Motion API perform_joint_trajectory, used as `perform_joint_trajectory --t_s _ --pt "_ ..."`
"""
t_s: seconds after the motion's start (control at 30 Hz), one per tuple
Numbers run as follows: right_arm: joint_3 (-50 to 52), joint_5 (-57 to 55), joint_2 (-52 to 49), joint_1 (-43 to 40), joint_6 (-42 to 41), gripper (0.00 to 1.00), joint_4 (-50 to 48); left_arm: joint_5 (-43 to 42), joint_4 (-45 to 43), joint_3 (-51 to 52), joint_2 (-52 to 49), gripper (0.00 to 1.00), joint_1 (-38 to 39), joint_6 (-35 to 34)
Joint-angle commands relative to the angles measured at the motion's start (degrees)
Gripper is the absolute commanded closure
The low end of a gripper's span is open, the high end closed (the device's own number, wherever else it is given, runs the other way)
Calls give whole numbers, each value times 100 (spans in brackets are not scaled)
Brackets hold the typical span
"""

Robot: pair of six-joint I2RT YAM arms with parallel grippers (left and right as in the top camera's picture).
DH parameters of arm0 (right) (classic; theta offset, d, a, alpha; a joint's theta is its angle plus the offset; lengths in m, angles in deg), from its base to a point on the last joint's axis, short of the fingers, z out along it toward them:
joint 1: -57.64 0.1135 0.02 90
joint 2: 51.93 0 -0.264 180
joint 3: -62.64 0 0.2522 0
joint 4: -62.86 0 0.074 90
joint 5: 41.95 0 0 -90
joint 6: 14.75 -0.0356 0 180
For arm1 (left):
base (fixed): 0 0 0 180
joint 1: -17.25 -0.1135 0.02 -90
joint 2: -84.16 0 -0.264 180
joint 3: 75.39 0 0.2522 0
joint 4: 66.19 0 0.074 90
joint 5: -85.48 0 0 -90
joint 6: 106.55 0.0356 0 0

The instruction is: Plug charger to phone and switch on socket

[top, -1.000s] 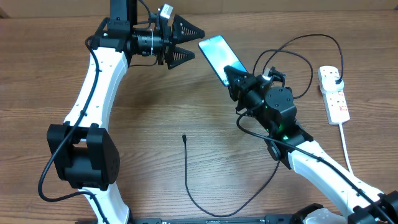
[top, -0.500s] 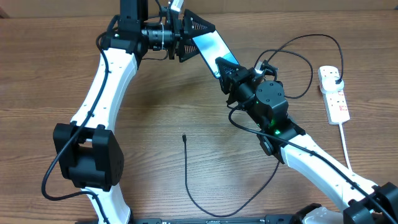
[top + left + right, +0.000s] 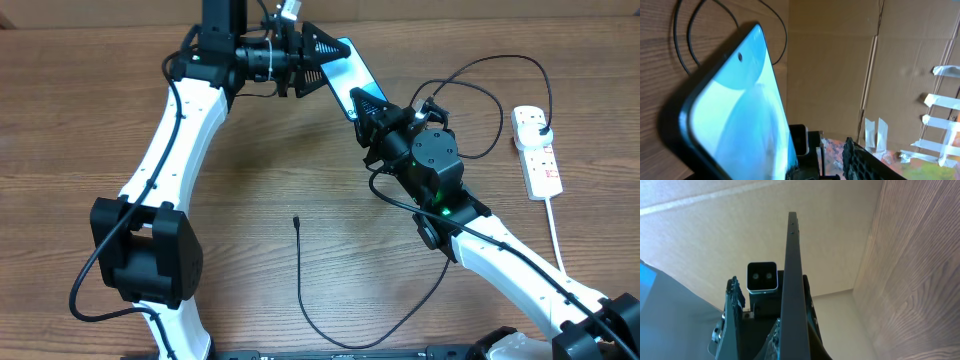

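One phone (image 3: 345, 72), tilted, raised off the tabletop (image 3: 250, 200) between two tools. Right tool (image 3: 368, 108) clamped on its lower end. Left tool (image 3: 318, 60) straddles upper end, grip cannot tell. One charger (image 3: 298, 240) on tabletop, one socket (image 3: 540, 160) far right

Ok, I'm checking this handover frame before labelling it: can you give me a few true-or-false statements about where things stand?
1. The right hand holds the phone up off the table. True.
2. The charger's connector tip is plugged into the phone. False: it lies on the table, apart from the phone.
3. The left hand has its fingers on either side of the phone's far end. True.
4. The socket lies on the robot's left side. False: it lies on the right side, beyond the right arm.
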State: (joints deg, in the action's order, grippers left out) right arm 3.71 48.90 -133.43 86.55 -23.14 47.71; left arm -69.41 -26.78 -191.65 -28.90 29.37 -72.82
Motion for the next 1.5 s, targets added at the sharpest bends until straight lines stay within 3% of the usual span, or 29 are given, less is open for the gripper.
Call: perform_joint_trajectory --t_s 0.0,0.5,1.47 --pt "-223 -81 31 31 -66 96 -79 70 -37 -90 68 42 157 -55" --pt "-223 35 31 35 -63 96 -81 367 -15 -90 68 60 302 -61" --pt "-223 181 31 109 -63 96 -37 514 -17 -87 68 83 372 -74"
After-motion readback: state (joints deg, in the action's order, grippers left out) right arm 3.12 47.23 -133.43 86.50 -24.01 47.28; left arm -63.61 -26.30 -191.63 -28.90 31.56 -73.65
